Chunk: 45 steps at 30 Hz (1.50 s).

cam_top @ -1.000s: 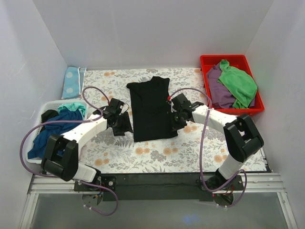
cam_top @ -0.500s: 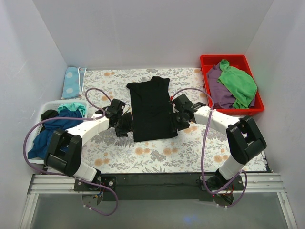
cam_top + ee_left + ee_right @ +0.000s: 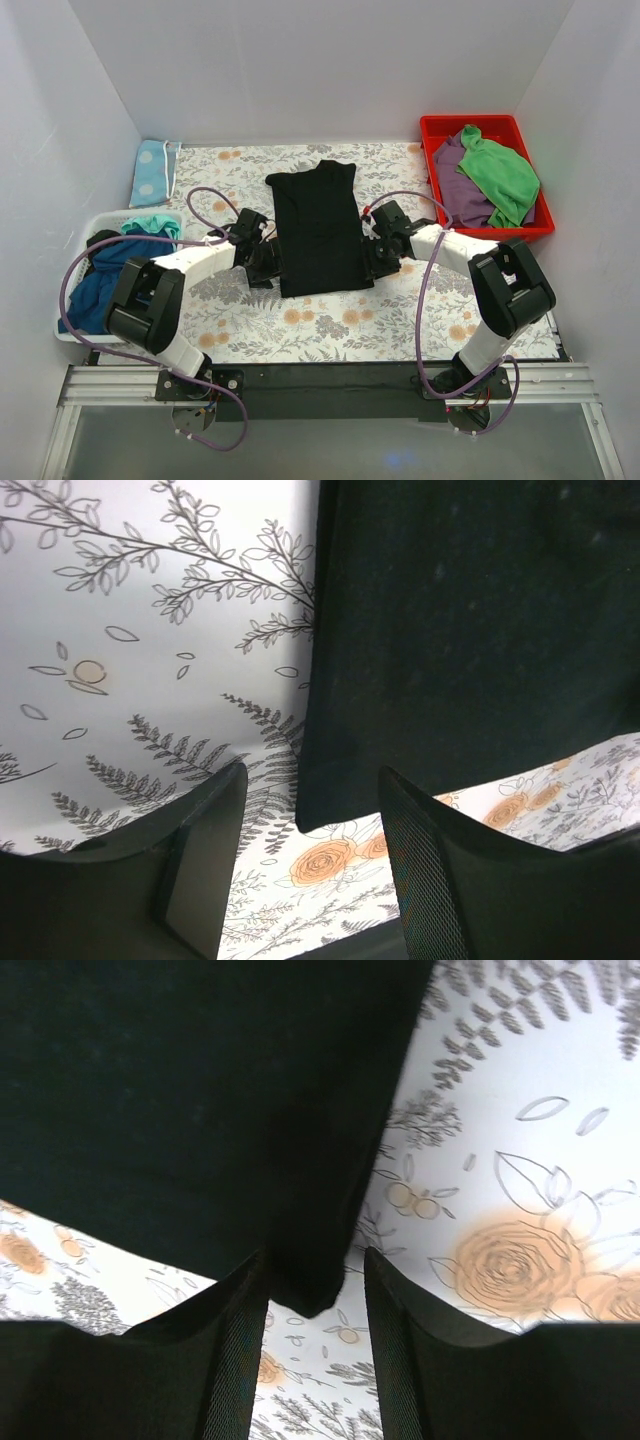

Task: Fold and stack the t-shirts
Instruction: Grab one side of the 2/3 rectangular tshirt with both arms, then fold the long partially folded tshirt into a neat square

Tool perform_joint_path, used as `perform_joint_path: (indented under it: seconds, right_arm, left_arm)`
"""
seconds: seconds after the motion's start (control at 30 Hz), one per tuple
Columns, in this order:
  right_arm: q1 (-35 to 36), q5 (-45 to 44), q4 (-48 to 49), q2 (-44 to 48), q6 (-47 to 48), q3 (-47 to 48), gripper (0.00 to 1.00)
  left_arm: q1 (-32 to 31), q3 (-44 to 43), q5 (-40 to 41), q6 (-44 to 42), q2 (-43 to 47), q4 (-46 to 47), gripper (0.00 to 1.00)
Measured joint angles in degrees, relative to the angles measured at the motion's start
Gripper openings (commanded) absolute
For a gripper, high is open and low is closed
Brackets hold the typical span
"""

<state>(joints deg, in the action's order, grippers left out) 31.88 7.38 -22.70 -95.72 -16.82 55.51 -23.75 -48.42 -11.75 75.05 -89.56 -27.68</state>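
black t-shirt: being seen flat; near corners being visible from above
left gripper: being held open at near-left corner
right gripper: being held open around near-right corner, contact unclear

Count, my side: 2 grippers, i.e. left gripper + right gripper. Laid flat: 1 black t-shirt. Containers: 2.
- white basket: 3 pcs, dark blue shirt, teal shirt, black piece
- red bin: 2 pcs, purple garment, green garment

Also 1 dotted blue cloth.
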Motion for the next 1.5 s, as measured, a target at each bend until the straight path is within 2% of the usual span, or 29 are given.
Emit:
perform_joint_path:
  seconds: [0.13, 0.27, 0.43, 0.53, 0.57, 0.6, 0.63, 1.0, 1.27, 1.5]
  right_arm:
    - [0.0, 2.8, 1.9, 0.0, -0.4, -0.7, 0.47]
    - [0.0, 4.6, 3.1, -0.1, -0.9, -1.1, 0.44]
    - [0.0, 6.7, 4.5, -0.2, -1.2, -1.9, 0.41]
    - [0.0, 7.8, 5.0, -0.4, -1.2, -2.1, 0.30]
    - [-0.1, 8.2, 5.1, -0.7, -1.2, -2.1, 0.16]
    - [-0.1, 8.8, 5.2, -0.9, -1.2, -2.1, 0.09]
    - [-0.1, 9.2, 5.4, -1.2, -1.0, -2.1, 0.02]
    - [-0.2, 11.5, 5.4, 0.6, -0.8, -4.7, 0.01]
    - [1.1, 13.6, -0.2, 12.3, -0.5, -7.8, 0.01]
    - [1.6, 14.3, -4.7, 18.2, -1.0, -5.5, 0.01]
  left_arm:
    - [0.0, -0.5, -1.8, -0.1, -0.9, 0.3, 0.53]
    - [0.0, -1.1, -4.5, -0.7, -2.0, -0.1, 0.39]
    - [0.0, -1.3, -7.5, -1.3, -3.7, -1.4, 0.29]
    - [0.0, -1.0, -8.1, -1.4, -3.7, -2.1, 0.16]
    - [0.0, -0.9, -8.2, -1.4, -3.7, -2.3, 0.12]
    - [0.0, -0.8, -8.3, -1.4, -3.8, -2.4, 0.03]
    - [0.0, -0.7, -8.4, -1.5, -3.9, -2.6, 0.00]
    - [-0.2, 0.0, -6.4, -1.5, -1.9, -5.4, 0.00]
    - [-0.8, -0.1, -6.3, -0.7, 9.9, -12.3, 0.00]
    - [-0.8, -5.6, -5.9, 0.5, 15.7, -18.0, 0.00]
